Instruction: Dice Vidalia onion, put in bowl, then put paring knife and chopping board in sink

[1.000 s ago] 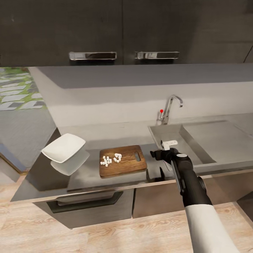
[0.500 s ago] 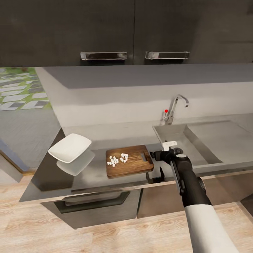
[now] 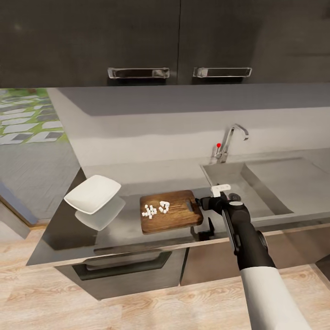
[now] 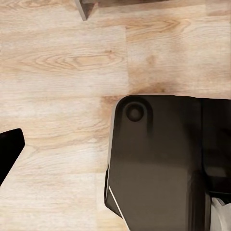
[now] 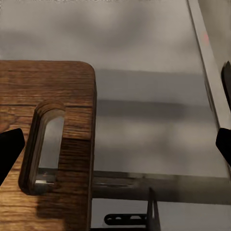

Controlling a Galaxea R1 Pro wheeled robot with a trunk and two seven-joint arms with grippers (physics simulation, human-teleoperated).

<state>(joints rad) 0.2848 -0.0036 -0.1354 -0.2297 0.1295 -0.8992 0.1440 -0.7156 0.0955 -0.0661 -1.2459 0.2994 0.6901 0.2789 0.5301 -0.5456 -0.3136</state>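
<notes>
So the right gripper [image 3: 206, 202] hangs just off the handle end of the chopping board [image 3: 171, 211], fingers spread wide with nothing in them. The board lies flat on the counter [image 3: 119, 224], long axis running along the counter's length, slot hole toward the sink [image 3: 256, 183]. Small pile of white diced onion [image 3: 155, 209] on its left half. White bowl [image 3: 93, 193] sits well off on the far side near the counter's end. Bare counter between board and sink rim. Can't tell how the left gripper stands, just wood floor [image 4: 62, 62] there.
</notes>
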